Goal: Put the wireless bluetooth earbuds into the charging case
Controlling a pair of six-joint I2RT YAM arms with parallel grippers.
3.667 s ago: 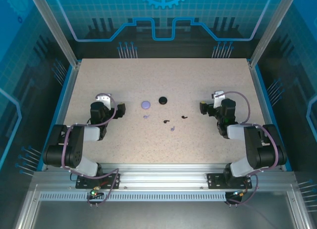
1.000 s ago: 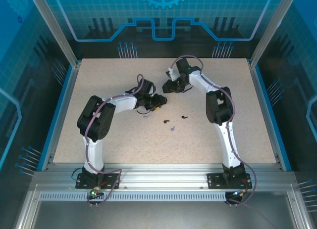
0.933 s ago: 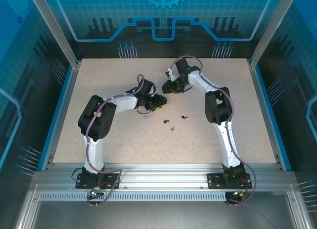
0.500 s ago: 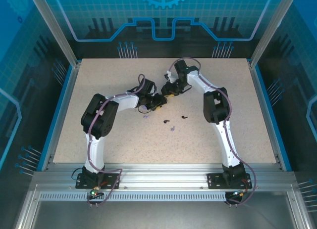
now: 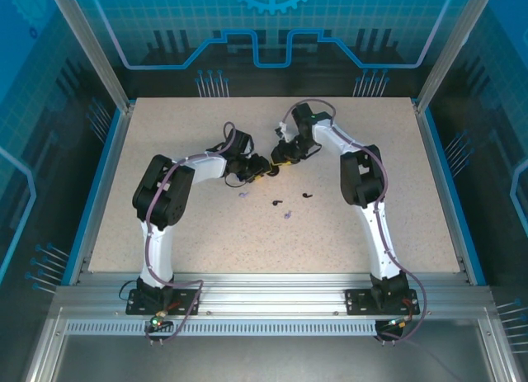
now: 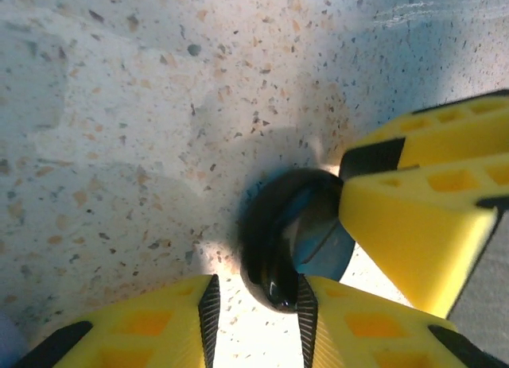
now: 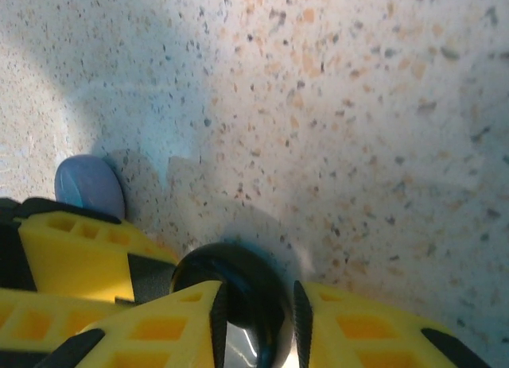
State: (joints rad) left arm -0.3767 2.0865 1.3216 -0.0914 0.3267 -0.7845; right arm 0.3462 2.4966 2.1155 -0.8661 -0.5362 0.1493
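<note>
I've got L hand (image 6: 254,298) still closing on black case and R hand (image 7: 256,308) clamped on it, worktop (image 7: 358,106) under it; contents can't tell. Just beside it: lavender case (image 7: 89,185).

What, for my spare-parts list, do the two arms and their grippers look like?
Both the left arm and right arm have white links, black joints and thin purple cables. The left gripper and right gripper have yellow fingers with cut-out pockets and black inner pads.
</note>
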